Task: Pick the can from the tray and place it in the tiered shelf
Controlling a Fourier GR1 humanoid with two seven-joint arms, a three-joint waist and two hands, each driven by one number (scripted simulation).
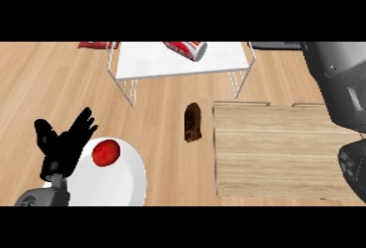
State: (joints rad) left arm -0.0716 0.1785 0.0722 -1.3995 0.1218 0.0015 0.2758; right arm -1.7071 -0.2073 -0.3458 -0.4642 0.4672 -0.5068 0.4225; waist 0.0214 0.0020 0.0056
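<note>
- The can (187,49), red and white, is seen lying on its side on the white top level of the tiered shelf (143,68), near its far edge; it is not on the wooden tray (279,155).
- By this view, the placing is judged done or nearly so.
- The right hand cannot be made out; only a grey forearm (340,82) is seen at the right, so its fingers cannot be told.
- The left hand (64,140) is rested open, fingers up, beside the white plate (118,186) bearing 1 red tomato (106,152).
- Any withdrawal is best made upward and back, so that the shelf's wire frame and the brown object (193,122) on the counter are not struck.
</note>
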